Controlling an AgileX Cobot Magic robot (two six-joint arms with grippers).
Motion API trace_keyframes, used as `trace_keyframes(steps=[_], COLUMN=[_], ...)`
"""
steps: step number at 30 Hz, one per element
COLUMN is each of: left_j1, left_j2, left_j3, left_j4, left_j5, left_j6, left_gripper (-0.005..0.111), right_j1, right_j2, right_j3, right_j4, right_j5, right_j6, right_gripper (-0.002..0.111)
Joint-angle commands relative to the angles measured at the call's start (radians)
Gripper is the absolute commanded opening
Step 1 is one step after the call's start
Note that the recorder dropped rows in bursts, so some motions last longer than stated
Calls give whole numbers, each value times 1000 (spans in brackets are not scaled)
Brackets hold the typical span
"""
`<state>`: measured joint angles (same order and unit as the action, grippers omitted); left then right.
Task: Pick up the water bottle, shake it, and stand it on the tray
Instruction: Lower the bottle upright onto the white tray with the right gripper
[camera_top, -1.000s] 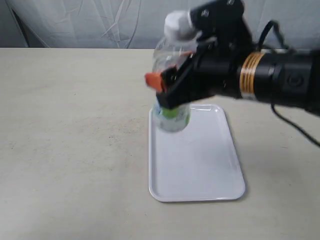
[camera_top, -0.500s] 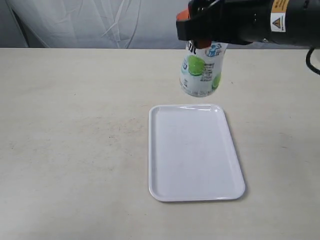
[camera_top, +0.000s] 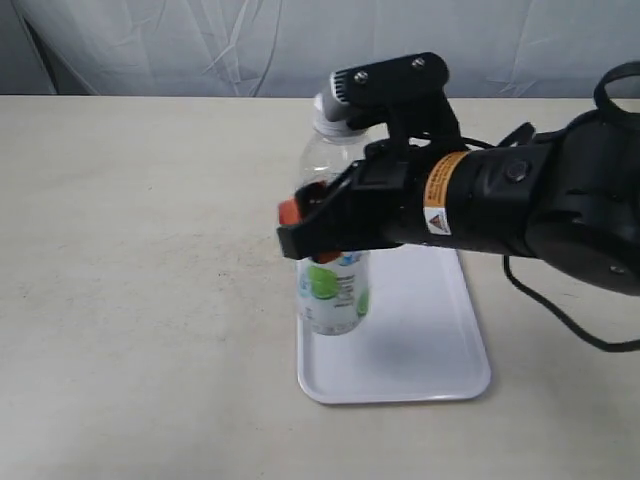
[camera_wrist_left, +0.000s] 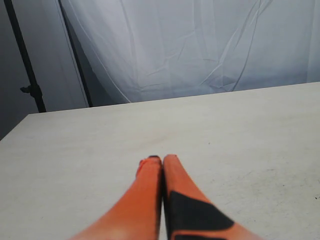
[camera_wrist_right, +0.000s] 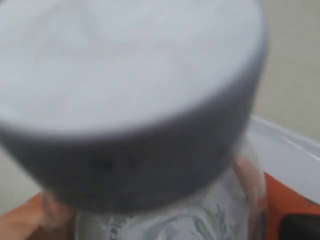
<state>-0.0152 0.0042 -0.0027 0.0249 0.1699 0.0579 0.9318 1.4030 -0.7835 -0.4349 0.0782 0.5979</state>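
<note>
The water bottle (camera_top: 335, 295), clear with a white cap and a green and blue label, hangs upright over the left part of the white tray (camera_top: 440, 340). My right gripper (camera_top: 325, 225) is shut on its middle, orange fingertips (camera_top: 290, 211) showing at the left side. Whether the bottle's base touches the tray I cannot tell. In the right wrist view the bottle's white cap (camera_wrist_right: 125, 100) fills the picture, with an orange finger (camera_wrist_right: 280, 200) beside the bottle's body. My left gripper (camera_wrist_left: 161, 161) is shut with nothing in it, over bare table, out of the exterior view.
The beige table (camera_top: 140, 250) stretches wide to the left of the tray. A white cloth backdrop (camera_top: 200, 45) hangs behind the far edge. A black cable (camera_top: 560, 320) loops off the right arm above the table at right.
The right gripper swung the bottle from high over the tray up higher still, then down again, lower than it began, over the tray's left part.
</note>
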Motion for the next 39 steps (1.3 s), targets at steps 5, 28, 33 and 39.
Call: trace_keyframes(steps=[5,28,33,39], left_j1=[-7,-7,-7,-7], left_j2=[-4,-4,-4,-4], left_j3=[3,3,3,3], left_j4=[-1,-1,-1,-1], left_j5=[-12,-12,-12,-12], left_j6=[-3,-3,-3,-3], left_gripper=[2,2,2,2], right_j1=[-58,26,10,3], right_j2=[-14,3,3,3], right_j3=[-32,-39,-39,1], right_j4=[-139,-75,-80,-102], right_j5=[203,-97,-121,-201], right_j6=[99,28,-4,-30], right_gripper=[-1,-1,-1,-1])
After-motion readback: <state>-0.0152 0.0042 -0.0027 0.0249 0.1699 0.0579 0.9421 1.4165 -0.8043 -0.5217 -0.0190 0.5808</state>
